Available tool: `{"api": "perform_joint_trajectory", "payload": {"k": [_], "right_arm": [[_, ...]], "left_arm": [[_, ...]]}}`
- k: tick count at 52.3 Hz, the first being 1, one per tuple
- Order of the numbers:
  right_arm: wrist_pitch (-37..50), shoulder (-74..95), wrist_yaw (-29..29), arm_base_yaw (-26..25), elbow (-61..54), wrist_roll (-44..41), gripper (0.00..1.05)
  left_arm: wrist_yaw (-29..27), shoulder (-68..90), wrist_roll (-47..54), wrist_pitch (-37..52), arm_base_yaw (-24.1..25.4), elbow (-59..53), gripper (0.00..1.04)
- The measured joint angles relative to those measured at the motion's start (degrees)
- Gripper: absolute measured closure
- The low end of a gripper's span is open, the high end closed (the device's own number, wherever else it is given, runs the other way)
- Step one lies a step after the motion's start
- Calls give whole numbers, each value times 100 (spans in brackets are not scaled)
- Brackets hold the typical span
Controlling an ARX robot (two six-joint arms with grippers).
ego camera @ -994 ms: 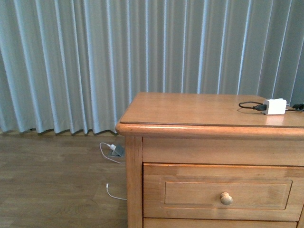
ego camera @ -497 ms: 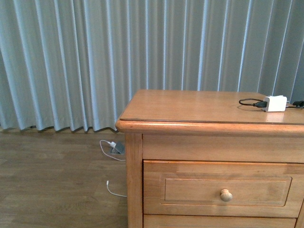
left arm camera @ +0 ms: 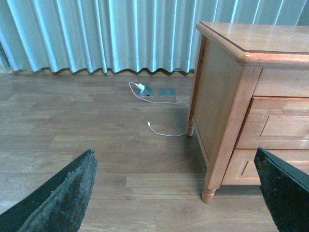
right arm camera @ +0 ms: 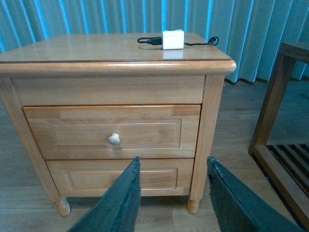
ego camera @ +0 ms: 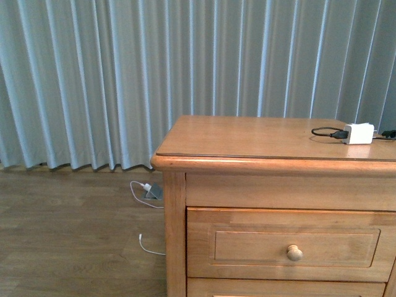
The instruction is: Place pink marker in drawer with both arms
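Note:
The pink marker is out of view in all three views. The drawer [ego camera: 247, 224] is shut, a light-oak panelled front with a round knob [ego camera: 294, 252] under the nightstand's top. The right wrist view shows the drawer [right arm camera: 72, 118] and its knob [right arm camera: 114, 139] face on. My right gripper [right arm camera: 172, 160] is open and empty, hanging low in front of the nightstand, a short way back from it. My left gripper [left arm camera: 174, 154] is open wide and empty over the floor, off the nightstand's left front corner, with the drawer [left arm camera: 285, 125] at the edge.
A white charger block [ego camera: 359, 133] with a black cable lies on the nightstand top [ego camera: 247, 139]. A shallower drawer front [right arm camera: 87, 176] sits below. A white cable [left arm camera: 166, 133] lies on the wood floor. Curtains [ego camera: 93, 80] hang behind. A dark wooden frame [right arm camera: 277, 96] stands beside the nightstand.
In the front view the nightstand sits slightly higher in the picture than a second ago. Nothing else has moved.

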Motion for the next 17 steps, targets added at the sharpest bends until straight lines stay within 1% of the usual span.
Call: {"api": "perform_joint_trajectory", "payload": {"k": [11, 12, 15, 17], "right_arm": [[0, 0, 2, 0, 0, 0, 24], [0, 0, 0, 0, 0, 2, 22], [0, 0, 2, 0, 0, 4, 7], [0, 0, 0, 0, 0, 4, 8]], "left_arm": [[0, 0, 0, 0, 0, 0, 6], [0, 0, 0, 0, 0, 0, 6], [0, 0, 0, 0, 0, 0, 6], [0, 0, 0, 0, 0, 0, 6]]}}
